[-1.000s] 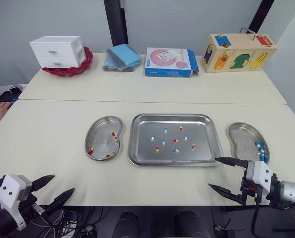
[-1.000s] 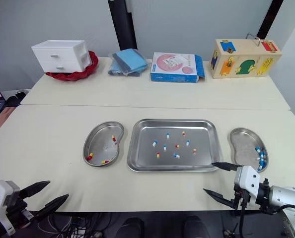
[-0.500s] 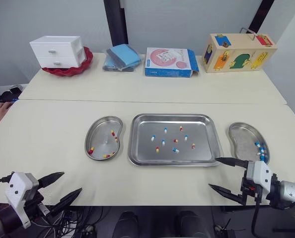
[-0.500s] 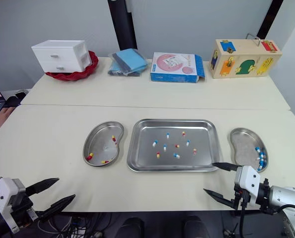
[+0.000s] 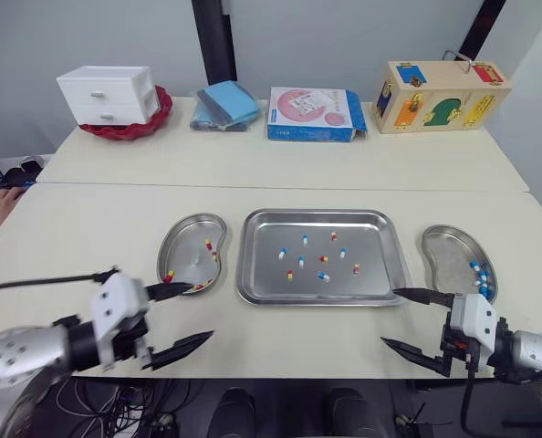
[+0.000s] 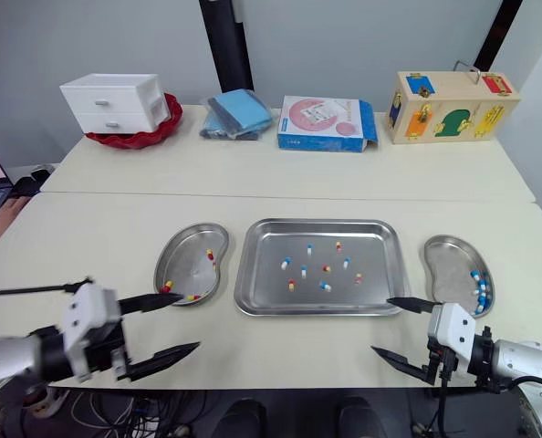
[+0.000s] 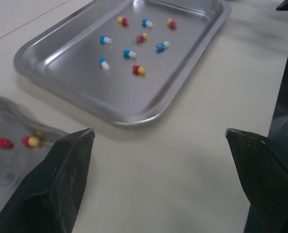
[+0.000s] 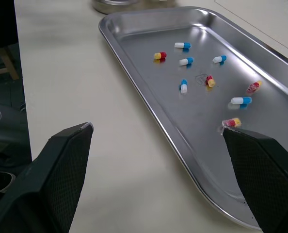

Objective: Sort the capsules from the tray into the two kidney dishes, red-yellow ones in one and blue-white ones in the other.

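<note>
Left eye view first: how far along is the sort?

Partway, judging by what lies where. The shallow rectangular steel tray (image 5: 317, 299) holds nine loose capsules: five blue-white capsules (image 5: 323, 276) and four red-yellow capsules (image 5: 289, 275). The steel kidney dish on the left (image 5: 182, 242), just beside the tray, has a few red-yellow ones; the steel kidney dish on the right (image 5: 444, 255) has a cluster of blue-white along its outer side. No mixing that can be made out.

And the grippers there?

The left gripper (image 5: 203, 311) is over the cream table (image 5: 70, 237) near the left dish's front edge, fingers spread, nothing between them. The right gripper (image 5: 389, 318) sits off the tray's front right corner, likewise spread and empty.

Left wrist view?

It looks along the wide-apart fingers to the tray's near corner; all nine capsules lie beyond, and two red-yellow ones show in the left dish.

Right wrist view?

Same story from the other side — fingers wide apart, the tray's rim between them, a red-yellow capsule nearest. So nine picks are left, and neither arm has one in hand.
</note>
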### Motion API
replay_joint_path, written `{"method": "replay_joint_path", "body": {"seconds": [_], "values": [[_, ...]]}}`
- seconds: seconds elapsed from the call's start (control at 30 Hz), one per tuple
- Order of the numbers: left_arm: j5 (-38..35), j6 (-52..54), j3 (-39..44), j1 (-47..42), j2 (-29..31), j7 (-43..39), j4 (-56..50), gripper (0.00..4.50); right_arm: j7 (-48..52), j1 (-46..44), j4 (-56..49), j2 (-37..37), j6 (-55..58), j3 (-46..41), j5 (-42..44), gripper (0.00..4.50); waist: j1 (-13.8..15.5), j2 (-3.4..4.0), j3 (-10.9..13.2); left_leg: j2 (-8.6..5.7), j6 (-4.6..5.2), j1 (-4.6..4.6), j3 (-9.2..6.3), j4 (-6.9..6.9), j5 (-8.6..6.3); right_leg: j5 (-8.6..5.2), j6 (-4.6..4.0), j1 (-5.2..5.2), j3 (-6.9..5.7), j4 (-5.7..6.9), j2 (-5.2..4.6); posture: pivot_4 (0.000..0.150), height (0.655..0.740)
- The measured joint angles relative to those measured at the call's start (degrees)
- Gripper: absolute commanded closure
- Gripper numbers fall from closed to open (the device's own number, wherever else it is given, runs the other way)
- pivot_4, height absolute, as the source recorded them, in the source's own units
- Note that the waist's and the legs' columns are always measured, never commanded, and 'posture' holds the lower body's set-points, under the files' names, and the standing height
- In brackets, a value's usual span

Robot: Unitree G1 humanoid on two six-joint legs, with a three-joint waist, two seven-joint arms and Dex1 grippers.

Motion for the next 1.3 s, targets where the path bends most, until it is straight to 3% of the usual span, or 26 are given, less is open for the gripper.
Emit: {"method": "replay_joint_path", "body": {"seconds": [0.1,0.27,0.47,0.73,0.83,0.87,0.9,1.3], "values": [[1.94,4.61,-7.91,-9.13,-0.09,4.38,0.34,0.01,-0.98,-0.51,-1.1,0.16,1.46,0.7,0.05,0.0,0.0,0.01,0.01,0.0,0.0,-0.01,-0.01,0.02,0.0,0.0,0.0,0.0,0.0,0.0,0.02,0.15,0.74],[5.95,9.22,-19.46,-21.45,-2.27,8.04,3.82,1.21,-2.29,-1.04,-2.27,0.54,3.26,1.76,0.06,0.0,-0.15,0.02,0.01,0.0,0.0,-0.03,-0.01,0.04,0.0,0.01,0.01,-0.02,0.01,0.0,0.03,0.15,0.74],[9.23,14.15,-29.41,-32.56,-5.99,9.55,9.03,1.21,-4.13,-1.85,-4.28,0.87,5.03,2.88,0.02,0.0,-0.16,0.03,0.03,-0.01,0.01,-0.07,-0.04,0.05,0.0,0.0,0.02,-0.03,0.01,0.01,0.06,0.15,0.74],[12.7,17.46,-37.41,-39.37,-8.16,8.39,15.4,1.21,-6.37,-1.75,-6.43,1.45,6.71,3.96,-0.08,0.0,-0.12,0.04,0.03,0.0,0.01,-0.08,-0.05,0.06,0.0,0.0,0.02,-0.03,0.0,0.01,0.08,0.15,0.74],[13.89,17.52,-38.76,-40.84,-9.27,8.06,18.11,1.75,-7.26,-1.73,-6.92,2.03,7.1,4.09,-0.12,0.0,-0.09,0.04,0.03,-0.01,0.01,-0.09,-0.06,0.07,0.01,0.0,0.02,-0.03,0.0,0.01,0.07,0.15,0.74],[14.21,17.4,-38.97,-40.98,-9.6,7.82,18.99,2.16,-7.45,-1.61,-6.99,2.15,7.19,4.16,-0.18,0.0,-0.12,0.04,0.03,-0.01,0.01,-0.09,-0.06,0.07,0.01,0.0,0.02,-0.03,0.0,0.01,0.07,0.15,0.74],[14.69,17.35,-39.15,-41.0,-9.78,7.56,19.58,2.23,-7.64,-1.51,-7.02,2.17,7.21,4.25,-0.36,0.0,-0.13,0.04,0.03,0.0,0.01,-0.09,-0.06,0.07,0.0,0.0,0.02,-0.04,0.0,0.01,0.08,0.15,0.74],[18.8,14.03,-41.39,-43.09,-13.26,5.97,24.05,2.23,-9.53,-0.58,-8.42,2.72,7.38,5.29,-0.56,0.0,-0.09,0.04,0.03,0.0,0.01,-0.11,-0.07,0.09,0.01,0.0,0.02,-0.04,-0.01,0.01,0.08,0.15,0.74]]}}
